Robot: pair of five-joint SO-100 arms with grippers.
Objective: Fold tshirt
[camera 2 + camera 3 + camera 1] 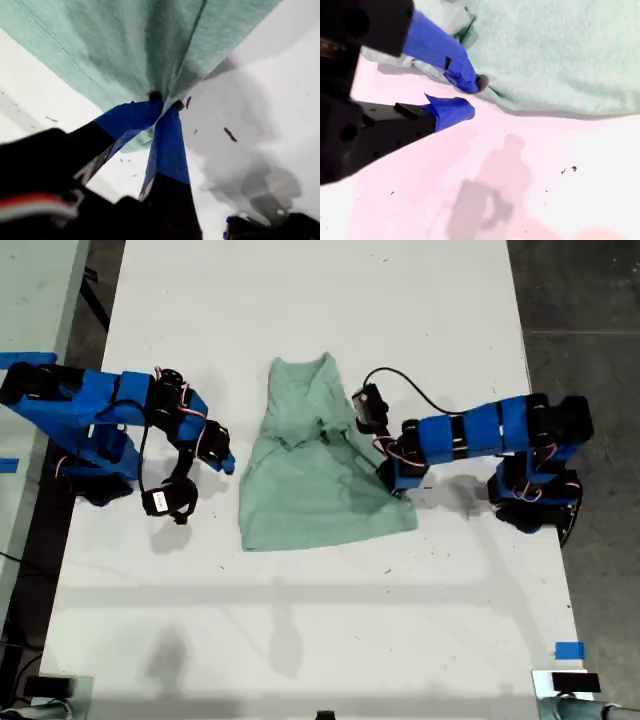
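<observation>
Tshirt (pixel 315 475) lay crumpled and partly gathered near the middle of the white table (pixel 320 640), somewhat closer to its far edge in the exterior view, with the hem spread toward the near edge. My first gripper (pixel 162 102) was clamped on a bunched fold of the cloth at the garment's edge on the exterior view's right. My second gripper (pixel 470 97) had its blue jaws parted just beside the opposite edge, gripping nothing.
</observation>
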